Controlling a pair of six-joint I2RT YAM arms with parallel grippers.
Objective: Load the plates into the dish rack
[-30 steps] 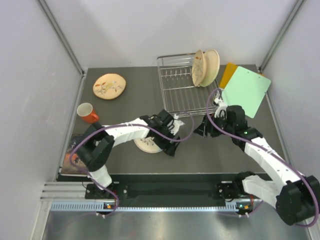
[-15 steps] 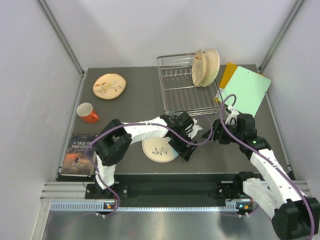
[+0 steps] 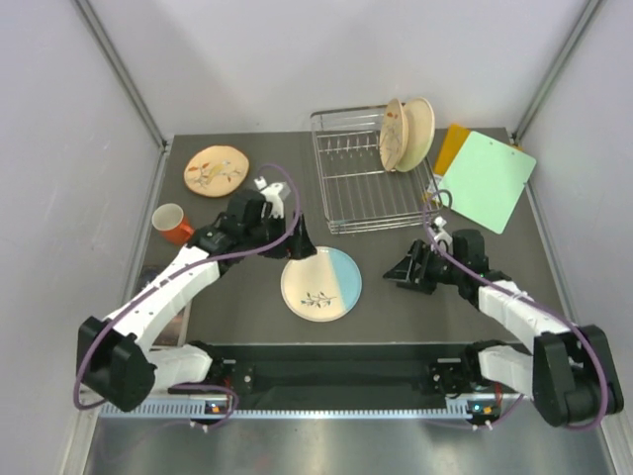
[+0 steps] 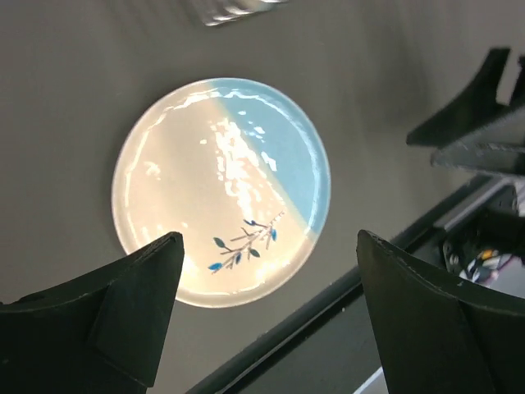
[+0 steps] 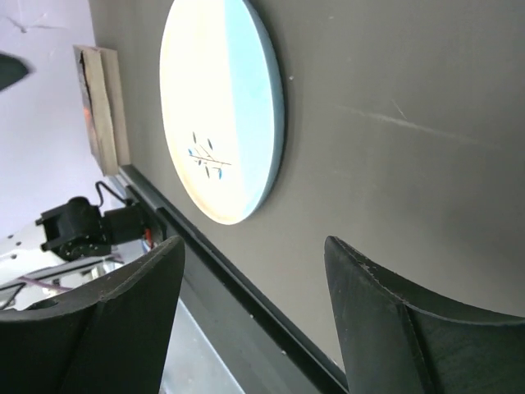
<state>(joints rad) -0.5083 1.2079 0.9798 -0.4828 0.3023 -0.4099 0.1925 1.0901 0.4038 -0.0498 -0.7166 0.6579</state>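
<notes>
The left gripper (image 4: 267,245) hangs wide open and empty over a round, shallow ceramic plate, half cream and half light blue with a leaf sprig (image 3: 321,283). The plate lies flat near the table's front edge. The right gripper (image 5: 253,246), also spread and empty, sits low beside its blue rim, probably to get under the edge. Behind stands the silver wire dish rack (image 3: 346,203), with two tan plates (image 3: 407,134) upright in its far right corner.
</notes>
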